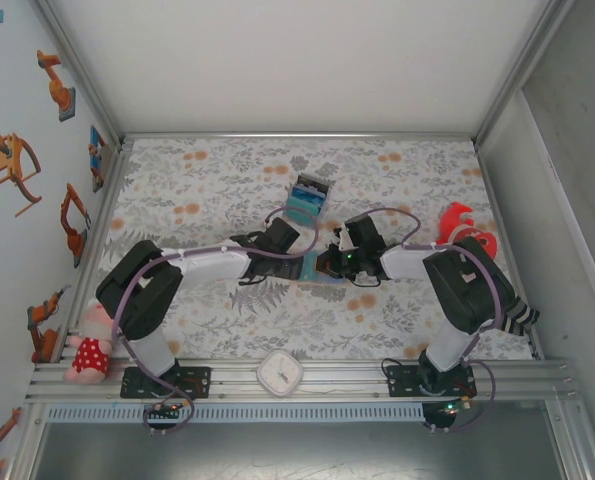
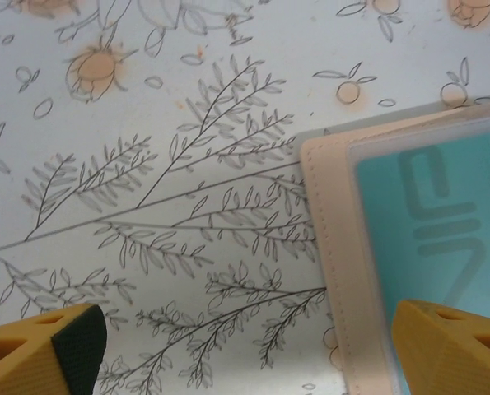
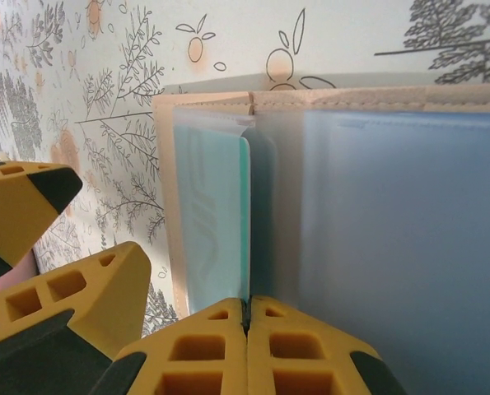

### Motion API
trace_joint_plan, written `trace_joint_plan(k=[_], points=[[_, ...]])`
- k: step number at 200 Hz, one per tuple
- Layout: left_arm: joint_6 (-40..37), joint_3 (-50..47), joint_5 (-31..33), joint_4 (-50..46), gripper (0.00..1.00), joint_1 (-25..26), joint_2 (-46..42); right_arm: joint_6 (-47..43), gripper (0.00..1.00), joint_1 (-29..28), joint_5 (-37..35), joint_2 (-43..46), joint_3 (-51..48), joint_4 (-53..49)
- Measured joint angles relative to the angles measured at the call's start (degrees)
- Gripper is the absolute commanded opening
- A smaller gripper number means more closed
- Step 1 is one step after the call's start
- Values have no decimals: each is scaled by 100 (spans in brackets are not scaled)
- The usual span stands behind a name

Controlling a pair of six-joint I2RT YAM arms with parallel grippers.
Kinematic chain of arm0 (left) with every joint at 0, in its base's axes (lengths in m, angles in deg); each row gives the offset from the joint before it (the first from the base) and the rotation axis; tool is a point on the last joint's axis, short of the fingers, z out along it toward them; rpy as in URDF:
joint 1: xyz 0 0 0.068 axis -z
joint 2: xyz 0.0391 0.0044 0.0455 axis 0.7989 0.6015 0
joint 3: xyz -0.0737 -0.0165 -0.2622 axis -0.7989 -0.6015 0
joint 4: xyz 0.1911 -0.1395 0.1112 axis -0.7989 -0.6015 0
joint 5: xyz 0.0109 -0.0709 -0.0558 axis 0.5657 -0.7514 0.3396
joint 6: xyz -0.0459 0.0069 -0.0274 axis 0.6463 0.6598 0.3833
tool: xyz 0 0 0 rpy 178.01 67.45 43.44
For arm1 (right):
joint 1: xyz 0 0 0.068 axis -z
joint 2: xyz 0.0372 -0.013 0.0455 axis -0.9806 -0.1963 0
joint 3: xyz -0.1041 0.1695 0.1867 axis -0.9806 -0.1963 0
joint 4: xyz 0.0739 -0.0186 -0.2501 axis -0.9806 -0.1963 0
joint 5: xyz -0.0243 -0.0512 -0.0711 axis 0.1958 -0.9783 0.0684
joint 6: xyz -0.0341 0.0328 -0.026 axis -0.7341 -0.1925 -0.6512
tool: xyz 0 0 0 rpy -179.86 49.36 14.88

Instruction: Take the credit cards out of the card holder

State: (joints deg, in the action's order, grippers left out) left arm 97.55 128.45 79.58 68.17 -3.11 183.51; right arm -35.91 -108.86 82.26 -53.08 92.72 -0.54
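Card holder [image 2: 323, 247]: tan stitched folding wallet, lying open and flat on the floral-printed table cover [image 1: 397, 170] at mid-table, between the two grippers and nearer the front rail than the back wall. Contents: teal credit card [image 2: 442, 222] seated in the left clear pocket, its inner edge sticking out of the sleeve a little. The right pocket shows a pale blue face behind frosted plastic, and whether that is a card or the lining cannot be told. Surroundings, left to right: pink plush toy [image 1: 77, 355] in a red spotted dress, at the near left corner by the rail. Left gripper [image 2: 245, 350], yellow fingers spread wide apart, holding nothing, one fingertip over bare cloth and the other over the holder's teal pocket; whether it touches cannot be told. White clock [image 1: 279, 373], resting on the front rail between the arm bases. Teal-and-black block [image 1: 307, 196], behind the holder toward the back wall, apart from it. Right gripper [image 3: 246, 317], fingers pressed together, pinching the exposed inner edge of the teal card where the two pockets meet. Red plastic object [image 1: 465, 230], right of the right gripper, apart from the holder. Black-and-white striped item [image 1: 522, 318], at the table's right edge beside the right arm.
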Motion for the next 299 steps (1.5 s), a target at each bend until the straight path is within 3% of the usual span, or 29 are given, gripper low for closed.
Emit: trace_joint_plan(k=[79, 299], points=[[-417, 472, 50, -81, 90, 0, 553, -22, 2, 28, 11, -26, 33, -2], [-417, 833, -166, -107, 81, -44, 918, -409, 0, 289, -240, 260, 20, -503]])
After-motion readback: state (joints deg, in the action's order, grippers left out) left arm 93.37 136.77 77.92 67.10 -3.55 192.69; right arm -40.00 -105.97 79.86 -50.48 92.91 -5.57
